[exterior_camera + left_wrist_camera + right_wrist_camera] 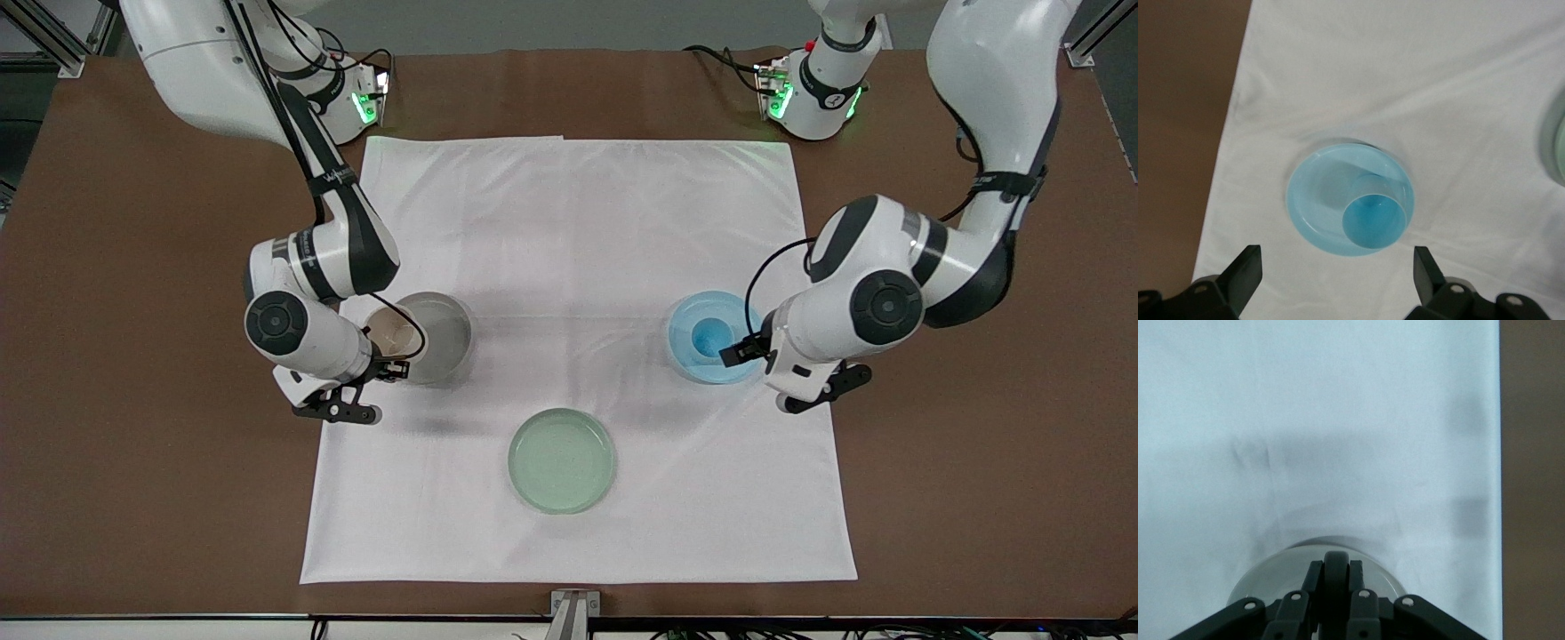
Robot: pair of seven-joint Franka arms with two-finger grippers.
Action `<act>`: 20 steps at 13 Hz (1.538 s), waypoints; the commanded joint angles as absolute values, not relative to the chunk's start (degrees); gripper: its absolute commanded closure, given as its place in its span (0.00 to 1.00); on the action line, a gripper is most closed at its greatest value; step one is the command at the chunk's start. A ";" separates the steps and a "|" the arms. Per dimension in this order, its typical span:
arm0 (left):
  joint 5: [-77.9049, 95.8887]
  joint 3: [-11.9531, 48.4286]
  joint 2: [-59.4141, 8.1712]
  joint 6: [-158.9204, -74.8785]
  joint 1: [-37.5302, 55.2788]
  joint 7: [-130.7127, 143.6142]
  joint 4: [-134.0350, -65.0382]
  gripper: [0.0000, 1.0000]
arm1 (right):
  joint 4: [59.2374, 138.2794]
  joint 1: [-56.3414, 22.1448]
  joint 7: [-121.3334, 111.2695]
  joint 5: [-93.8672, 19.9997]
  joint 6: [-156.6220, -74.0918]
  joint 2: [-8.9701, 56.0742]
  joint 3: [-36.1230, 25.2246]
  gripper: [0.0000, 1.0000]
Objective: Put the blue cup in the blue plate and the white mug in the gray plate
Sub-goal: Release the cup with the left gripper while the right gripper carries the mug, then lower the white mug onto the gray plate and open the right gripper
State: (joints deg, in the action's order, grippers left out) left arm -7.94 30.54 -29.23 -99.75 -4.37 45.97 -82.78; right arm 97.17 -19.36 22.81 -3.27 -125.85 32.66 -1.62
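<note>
With the pale green plate lying nearest and unused, the right tool is pinching the white mug over the gray plate and should be lowering gently before releasing (the blue cup is already sitting in the blue plate, the left tool spread above it)

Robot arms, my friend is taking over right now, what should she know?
Left gripper: open, empty, above the blue cup, which stands in the blue plate. That half looks done.
Right gripper: shut on the white mug, at the gray plate; whether the mug rests on the plate cannot be told.
Left to do: let go of the mug and lift both arms away.
</note>
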 commanded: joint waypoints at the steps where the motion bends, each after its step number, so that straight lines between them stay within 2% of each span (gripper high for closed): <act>1: -10.19 29.80 -24.28 -95.45 -6.05 40.72 -78.66 0.00 | 97.03 -20.74 23.91 -3.96 -126.21 33.39 -2.20 0.93; 7: -11.34 29.97 -17.68 -95.36 -17.29 18.21 -78.40 0.00 | 97.12 -21.71 23.91 -3.96 -126.21 34.89 -2.20 0.91; 11: -11.25 29.88 -13.90 -93.08 -20.04 10.64 -78.57 0.00 | 97.12 -21.88 23.91 -3.96 -126.04 35.07 -2.20 0.87; 12: -11.34 29.80 -12.76 -90.81 -20.04 10.29 -78.66 0.00 | 97.12 -21.97 23.91 -3.96 -125.69 34.98 -2.20 0.74; 13: -11.34 29.88 -12.22 -88.53 -20.04 9.94 -78.58 0.00 | 97.12 -22.06 23.91 -3.96 -125.42 34.89 -2.28 0.45; 14: -11.08 29.88 -11.09 -87.37 -20.47 9.50 -78.57 0.00 | 97.21 -21.97 23.82 -3.96 -125.07 34.20 -2.20 0.08; 15: -10.47 29.97 -9.68 -86.93 -21.78 8.27 -78.75 0.00 | 97.29 -21.97 23.82 -3.87 -122.37 32.28 -2.28 0.00; 17: -9.67 28.23 -6.61 -84.48 -19.19 6.86 -79.10 0.00 | 97.12 -21.28 23.56 -3.25 -113.51 26.22 -2.63 0.00; 19: -5.57 14.83 -3.27 -83.76 -7.44 6.42 -82.33 0.00 | 97.47 -17.34 23.03 -3.16 -102.72 18.32 -2.72 0.00; 20: -2.58 10.68 -1.08 -83.85 -4.51 6.50 -84.53 0.00 | 97.64 -15.40 23.03 -3.16 -98.31 14.98 -2.64 0.00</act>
